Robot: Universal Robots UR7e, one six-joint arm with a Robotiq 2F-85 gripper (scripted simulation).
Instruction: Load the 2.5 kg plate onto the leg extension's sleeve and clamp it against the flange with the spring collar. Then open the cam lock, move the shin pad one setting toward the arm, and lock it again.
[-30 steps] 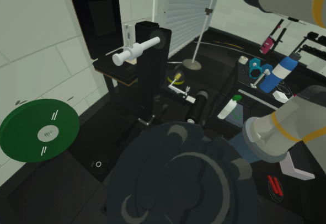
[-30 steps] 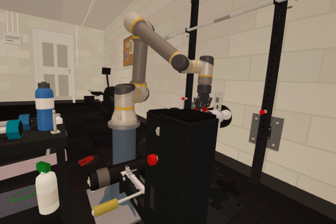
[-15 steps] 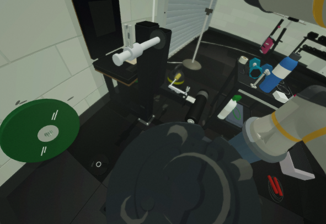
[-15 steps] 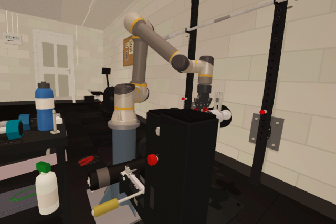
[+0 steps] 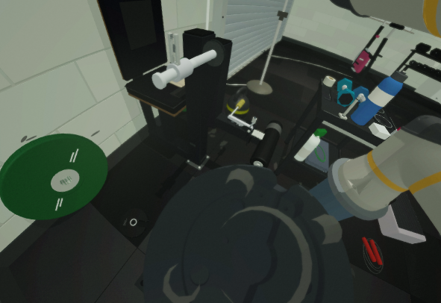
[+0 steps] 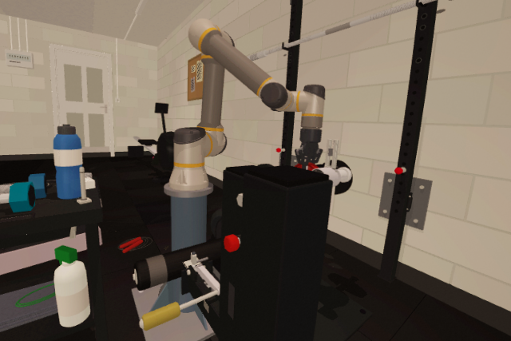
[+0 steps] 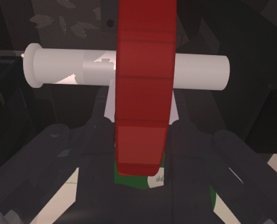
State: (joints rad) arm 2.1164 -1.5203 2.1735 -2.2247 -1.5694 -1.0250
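Observation:
The red plate (image 7: 143, 93) stands on edge between my gripper's fingers (image 7: 142, 132), which are closed on its rim. In the wrist camera it crosses in front of the white sleeve (image 7: 124, 69), so I cannot tell whether it touches the sleeve. The sleeve (image 5: 184, 69) juts from the black leg extension column (image 5: 201, 93), with a white collar-like ring on it and a flange (image 5: 214, 52) at its root. The yellow-handled cam lever (image 6: 161, 316) and the black shin pad roller (image 5: 266, 143) sit low beside the column. My gripper (image 6: 308, 160) hangs over the column top by the sleeve.
A green plate (image 5: 52, 176) hangs on the wall at left. A side table carries a blue bottle (image 5: 382, 95), a teal hex dumbbell and a white spray bottle (image 5: 309, 143). Red handles (image 5: 372, 250) lie on the floor. A black rack upright (image 6: 408, 122) stands against the wall.

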